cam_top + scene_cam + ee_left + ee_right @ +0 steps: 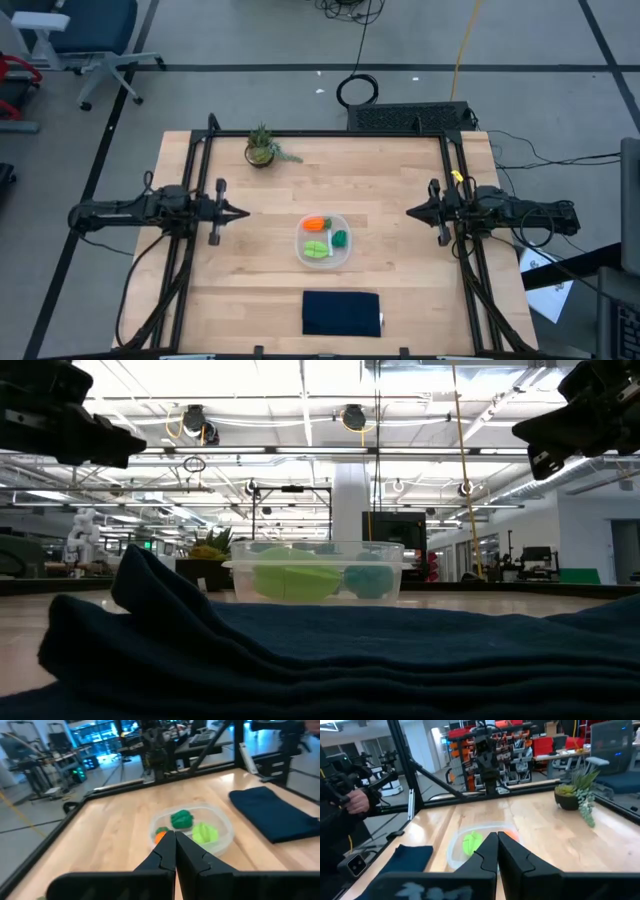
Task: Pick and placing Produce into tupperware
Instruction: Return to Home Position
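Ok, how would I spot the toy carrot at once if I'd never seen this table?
Look at the middle of the light wooden table, where a shallow clear plastic container sits. Inside it, the small orange carrot with a green tip lies along the edge facing the potted plant. It is the only orange piece; its two neighbours are green.

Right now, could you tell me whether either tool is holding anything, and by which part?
Nothing is held. The left tool and right tool are both shut and empty at either side; the carrot, green lump and leafy piece lie inside the tupperware.
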Tool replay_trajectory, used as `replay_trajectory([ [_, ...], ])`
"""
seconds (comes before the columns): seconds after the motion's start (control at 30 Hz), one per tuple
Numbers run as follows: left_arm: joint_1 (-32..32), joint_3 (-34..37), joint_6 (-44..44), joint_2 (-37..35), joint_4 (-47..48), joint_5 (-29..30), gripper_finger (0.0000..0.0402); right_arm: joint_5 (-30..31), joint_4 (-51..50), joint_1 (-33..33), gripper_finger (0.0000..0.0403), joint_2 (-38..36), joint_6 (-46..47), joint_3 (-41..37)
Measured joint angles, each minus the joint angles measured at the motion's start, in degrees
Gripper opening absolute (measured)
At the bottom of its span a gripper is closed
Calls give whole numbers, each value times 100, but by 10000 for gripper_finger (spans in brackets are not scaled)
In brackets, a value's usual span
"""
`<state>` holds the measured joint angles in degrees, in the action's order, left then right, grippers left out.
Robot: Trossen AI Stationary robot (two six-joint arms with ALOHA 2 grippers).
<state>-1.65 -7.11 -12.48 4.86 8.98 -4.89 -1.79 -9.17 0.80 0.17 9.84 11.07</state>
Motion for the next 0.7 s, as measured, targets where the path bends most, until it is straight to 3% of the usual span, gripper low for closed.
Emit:
replay_trajectory([
  [0.13,-39,132,73,-2,-14,-298,0,-142,37,0,0,0,126,-16],
  [0.43,-44,387,106,0,-312,-364,0,-169,555,2,0,2,300,-440],
  [0.7,-46,387,105,0,-302,-364,1,-721,872,2,0,2,322,-621],
])
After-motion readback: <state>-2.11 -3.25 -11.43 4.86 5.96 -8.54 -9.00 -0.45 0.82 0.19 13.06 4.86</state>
